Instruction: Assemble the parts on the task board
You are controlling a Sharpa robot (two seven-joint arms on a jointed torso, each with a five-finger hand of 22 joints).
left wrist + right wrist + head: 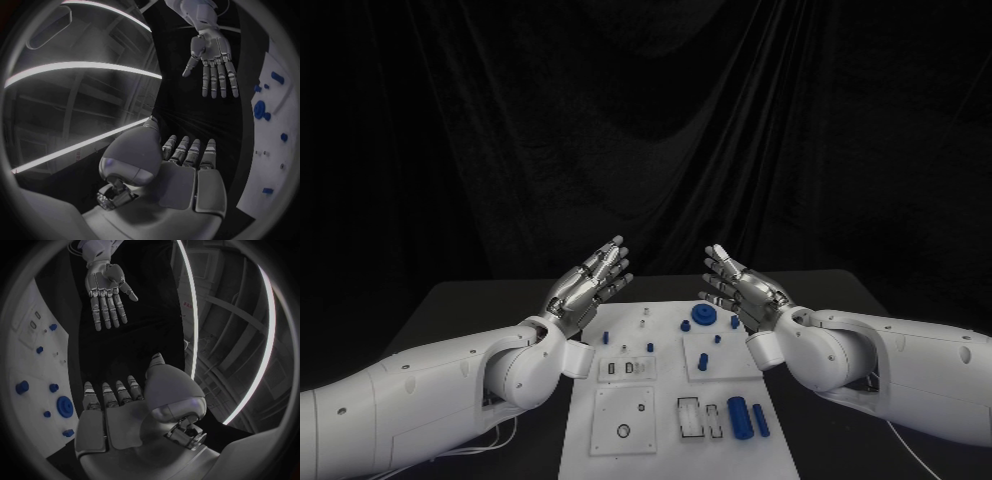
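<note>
The white task board (pixel 668 420) lies in the middle of the black table, running from near me to the far side. Small blue parts lie on it: a round gear-like part (pixel 705 314) at the far end, two cylinders (pixel 738 418) at the near right, and a small piece (pixel 606 337) at the left edge. My left hand (pixel 590 279) is raised above the board's far left corner, fingers straight and apart, holding nothing. My right hand (pixel 740 285) mirrors it over the far right corner, also flat and empty. The board (pixel 275 150) and the right hand (pixel 214 60) appear in the left wrist view, the left hand (pixel 107 292) in the right wrist view.
Black table surface (pixel 473 310) lies on both sides of the board, with a dark curtain behind. Rectangular recesses (pixel 689 416) and small white inserts (pixel 627 368) sit on the board's near half. My two forearms flank the board.
</note>
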